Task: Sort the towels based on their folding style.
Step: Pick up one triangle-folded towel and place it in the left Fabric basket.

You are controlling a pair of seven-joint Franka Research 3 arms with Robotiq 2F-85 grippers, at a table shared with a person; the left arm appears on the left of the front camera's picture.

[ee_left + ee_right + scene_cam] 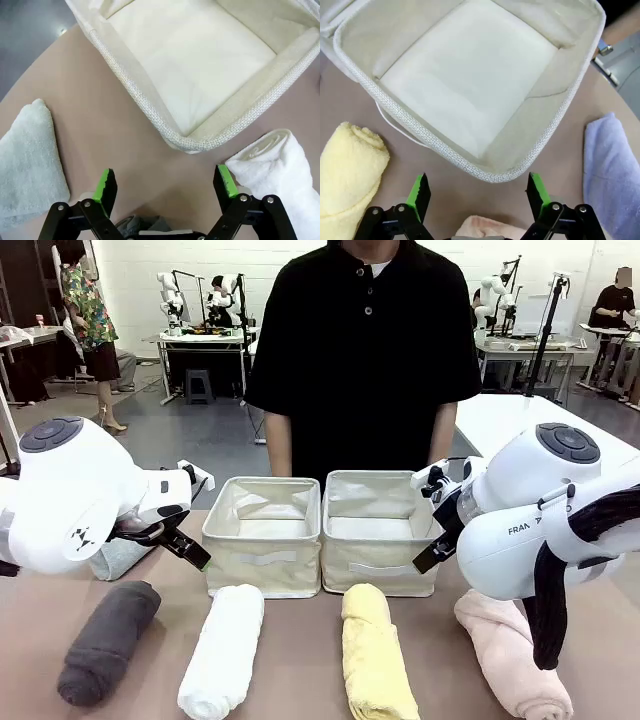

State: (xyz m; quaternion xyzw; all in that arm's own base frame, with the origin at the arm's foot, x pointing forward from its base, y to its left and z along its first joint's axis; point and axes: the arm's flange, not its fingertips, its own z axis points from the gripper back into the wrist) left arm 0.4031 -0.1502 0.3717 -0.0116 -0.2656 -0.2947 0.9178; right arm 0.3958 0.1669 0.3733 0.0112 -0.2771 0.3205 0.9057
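Wide apart and empty, the left gripper [165, 181] hangs over the bare table [100, 125], and the right gripper [477, 186] is the same, jaws spread on nothing! On to the towels: four rolls lie in a row along the near side, with the dark grey towel [108, 640] at the left, then the white towel [222, 650], the yellow towel [375, 655], and the pale pink towel [510, 655] at the right. The white roll's far end comes close to the corner of the left basket [262, 562], and the yellow roll's end lies just in front of the right basket [378, 565]. The mint green towel [27, 160] sits on the table out to the left of the left basket, partly behind the left arm. The light blue towel [612, 170] lies on the table beside the right basket. The two cream baskets stand side by side, touching, each showing its bare cream floor. Just behind them a person [365, 350] in a black shirt stands at the far side
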